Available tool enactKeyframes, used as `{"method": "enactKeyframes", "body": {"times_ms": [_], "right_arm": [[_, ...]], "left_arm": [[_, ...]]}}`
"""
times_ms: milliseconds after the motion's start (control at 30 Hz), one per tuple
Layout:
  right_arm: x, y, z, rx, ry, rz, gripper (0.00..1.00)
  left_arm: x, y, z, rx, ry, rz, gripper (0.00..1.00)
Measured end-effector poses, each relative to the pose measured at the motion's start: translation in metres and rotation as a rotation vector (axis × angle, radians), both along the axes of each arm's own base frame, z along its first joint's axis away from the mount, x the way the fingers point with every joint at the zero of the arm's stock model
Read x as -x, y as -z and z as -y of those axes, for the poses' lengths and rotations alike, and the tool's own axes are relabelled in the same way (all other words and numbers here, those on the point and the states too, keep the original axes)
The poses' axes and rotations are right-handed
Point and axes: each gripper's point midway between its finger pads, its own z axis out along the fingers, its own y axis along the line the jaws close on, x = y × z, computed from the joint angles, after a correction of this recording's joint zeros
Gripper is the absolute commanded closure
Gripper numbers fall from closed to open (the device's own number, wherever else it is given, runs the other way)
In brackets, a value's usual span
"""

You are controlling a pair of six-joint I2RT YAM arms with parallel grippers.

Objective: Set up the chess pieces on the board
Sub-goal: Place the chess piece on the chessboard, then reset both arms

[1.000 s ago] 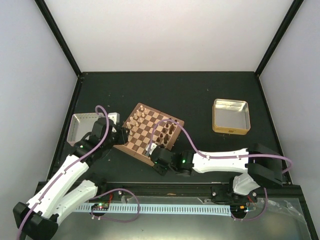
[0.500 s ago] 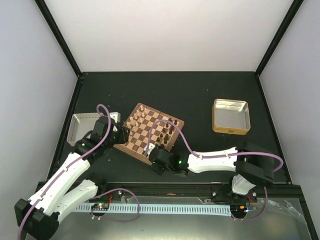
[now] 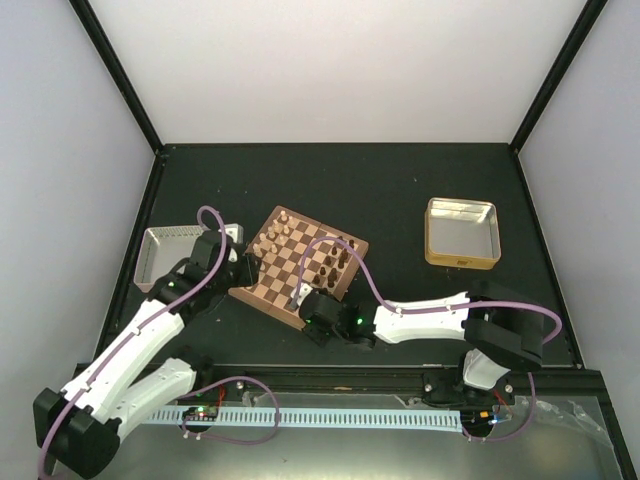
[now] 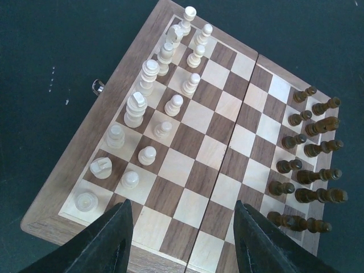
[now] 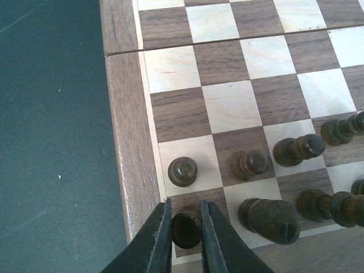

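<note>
The board (image 3: 283,268) lies tilted left of the table's centre. Pale chess pieces (image 3: 272,232) stand in two rows along its far-left side and dark ones (image 3: 333,262) along its right side. In the left wrist view the pale pieces (image 4: 149,74) sit upper left and the dark pieces (image 4: 310,165) at right. My left gripper (image 4: 181,207) hangs open over the board's near edge (image 4: 199,153), holding nothing. My right gripper (image 5: 186,203) is shut on a dark piece (image 5: 186,228) standing on the corner square of the board (image 5: 227,102), beside a dark pawn (image 5: 182,171).
A silver tray (image 3: 165,250) sits left of the board, behind my left arm. A golden tin (image 3: 461,233) stands at the right. A small metal latch (image 4: 98,86) sticks out of the board's left border. Several dark pieces (image 5: 270,219) crowd just right of my right gripper's fingers.
My right arm has reached a little further left along the board's near corner. The left arm has shifted slightly; its jaws stay open.
</note>
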Motion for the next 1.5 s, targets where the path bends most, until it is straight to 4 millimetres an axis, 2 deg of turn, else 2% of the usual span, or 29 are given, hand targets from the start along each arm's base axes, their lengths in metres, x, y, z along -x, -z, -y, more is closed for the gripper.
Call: {"method": "enactKeyframes", "body": {"times_ms": [233, 367, 500, 600, 667, 733, 900, 967, 1067, 1133, 1200, 1333, 1500], "right_arm": [[-0.001, 0.0, 0.002, 0.004, 0.013, 0.002, 0.71], [-0.001, -0.009, 0.004, -0.008, 0.014, 0.005, 0.67], [0.0, -0.035, 0.006, -0.065, 0.02, 0.018, 0.58], [-0.005, -0.066, 0.01, -0.144, 0.048, 0.032, 0.52], [-0.017, -0.091, 0.019, -0.217, 0.102, 0.042, 0.49], [-0.034, -0.112, 0.032, -0.282, 0.176, 0.05, 0.45], [-0.091, -0.157, 0.098, -0.417, 0.445, 0.092, 0.34], [-0.107, -0.173, 0.132, -0.459, 0.556, 0.125, 0.32], [-0.118, -0.187, 0.167, -0.487, 0.659, 0.165, 0.28], [-0.12, -0.193, 0.186, -0.49, 0.712, 0.194, 0.23], [-0.119, -0.2, 0.204, -0.48, 0.755, 0.231, 0.14], [-0.107, -0.224, 0.231, -0.497, 0.781, 0.316, 0.01], [-0.081, -0.273, 0.269, -0.617, 0.803, 0.468, 0.0]], "left_arm": [[0.0, 0.004, 0.003, 0.003, 0.012, -0.019, 0.48], [0.0, 0.005, 0.006, 0.01, 0.021, -0.028, 0.46], [0.0, 0.003, 0.007, 0.018, 0.028, -0.027, 0.41], [0.0, 0.0, 0.008, 0.023, 0.031, -0.021, 0.38], [-0.001, -0.005, 0.008, 0.03, 0.032, -0.007, 0.35], [0.0, -0.013, 0.008, 0.041, 0.033, 0.02, 0.32], [0.006, -0.041, 0.004, 0.074, 0.035, 0.125, 0.25], [0.009, -0.056, 0.0, 0.088, 0.031, 0.188, 0.14], [0.015, -0.079, -0.009, 0.099, 0.014, 0.286, 0.02], [0.02, -0.093, -0.016, 0.105, -0.002, 0.351, 0.01], [0.026, -0.107, -0.024, 0.106, -0.021, 0.413, 0.01], [0.036, -0.134, -0.039, 0.104, -0.066, 0.508, 0.01], [0.051, -0.168, -0.058, 0.098, -0.119, 0.611, 0.01]]}}
